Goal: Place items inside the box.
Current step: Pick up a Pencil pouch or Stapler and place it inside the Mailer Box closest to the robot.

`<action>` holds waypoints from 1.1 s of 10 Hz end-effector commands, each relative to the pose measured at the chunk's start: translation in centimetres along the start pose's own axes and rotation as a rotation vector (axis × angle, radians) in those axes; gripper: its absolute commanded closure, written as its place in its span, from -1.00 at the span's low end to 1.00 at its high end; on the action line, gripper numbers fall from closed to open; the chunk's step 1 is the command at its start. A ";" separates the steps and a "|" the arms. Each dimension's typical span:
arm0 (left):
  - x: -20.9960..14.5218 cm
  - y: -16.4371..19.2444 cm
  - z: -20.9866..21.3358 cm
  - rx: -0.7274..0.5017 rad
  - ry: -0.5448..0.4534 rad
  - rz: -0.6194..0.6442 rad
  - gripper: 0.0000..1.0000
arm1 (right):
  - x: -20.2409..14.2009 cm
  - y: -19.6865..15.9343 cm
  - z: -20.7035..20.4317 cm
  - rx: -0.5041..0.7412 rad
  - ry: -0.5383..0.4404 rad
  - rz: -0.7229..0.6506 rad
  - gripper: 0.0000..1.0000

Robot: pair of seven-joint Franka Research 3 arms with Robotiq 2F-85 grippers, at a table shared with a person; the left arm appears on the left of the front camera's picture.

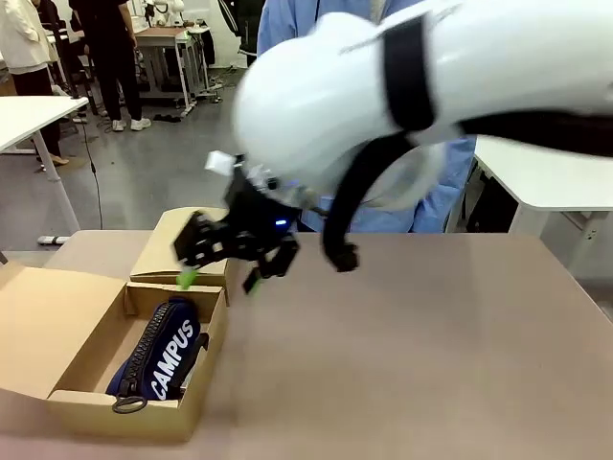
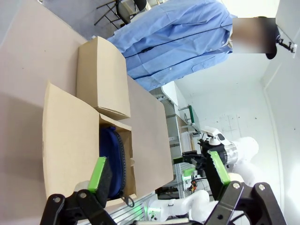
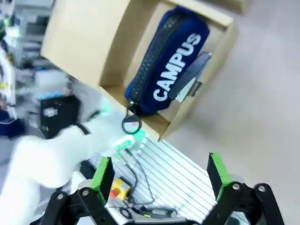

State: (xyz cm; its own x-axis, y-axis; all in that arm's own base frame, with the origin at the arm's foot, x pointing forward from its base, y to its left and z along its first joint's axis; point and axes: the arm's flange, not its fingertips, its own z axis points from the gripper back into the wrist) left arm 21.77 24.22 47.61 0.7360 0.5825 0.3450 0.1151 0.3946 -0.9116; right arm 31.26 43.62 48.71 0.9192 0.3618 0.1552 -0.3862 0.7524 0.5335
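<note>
The pouch (image 1: 158, 353) lies inside the box (image 1: 69, 397) at the near left of the surface (image 1: 412, 345), its "CAMPUS" lettering up and its zip running along the left edge, with the pull ring (image 1: 129, 404) hanging at the near end. Something dark and flat shows tucked against its right side, but what it is cannot be told. A smaller box (image 1: 172, 247) sits just beyond, touching the far end of the long one. The right gripper (image 1: 225, 264) hovers over the far right corner of the box, fingers spread wide and holding nothing; the right wrist view looks down between its green pads (image 3: 104, 172) at the pouch. The left gripper (image 2: 159, 176) is likewise spread and empty. The pouch looks soft and light, likely to sag and fold if lifted by one end. A pinch across its padded middle should hold best, since the fabric gives under the pads; the ring is too small and loose to trust.
</note>
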 end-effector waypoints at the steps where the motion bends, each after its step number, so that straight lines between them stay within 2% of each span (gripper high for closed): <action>1: 0.0 -0.2 0.0 -0.026 -0.013 -0.016 -1.00 | -6.3 -6.1 3.2 0.121 -0.032 -0.142 -1.00; 2: 0.0 -0.2 0.0 -0.026 -0.013 -0.016 -1.00 | 0.0 0.0 0.0 0.000 0.000 0.000 -1.00; 5: 0.0 -0.2 0.0 -0.026 -0.013 -0.016 -1.00 | 0.0 0.0 0.0 0.000 0.000 0.000 -1.00; 6: 0.0 -0.2 0.0 -0.026 -0.013 -0.016 -1.00 | -1.7 -1.4 1.0 0.034 0.000 -0.005 -1.00; 7: 0.0 -0.2 0.0 -0.026 -0.013 -0.016 -1.00 | -1.0 -2.7 1.6 0.099 0.010 -0.043 -1.00; 8: 0.0 -0.2 0.0 -0.026 -0.013 -0.016 -1.00 | -0.9 -4.7 2.8 0.090 0.014 -0.086 -1.00; 11: 0.0 -0.2 0.0 -0.026 -0.013 -0.016 -1.00 | -1.8 -10.4 7.8 0.172 -0.043 -0.184 -1.00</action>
State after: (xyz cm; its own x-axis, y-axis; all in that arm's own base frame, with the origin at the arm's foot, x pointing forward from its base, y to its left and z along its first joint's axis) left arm 21.78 24.22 47.59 0.7362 0.5821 0.3452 0.1153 0.3948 -0.9115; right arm 35.04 33.69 49.33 0.9771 0.2024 0.0659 -0.1963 0.7368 0.6469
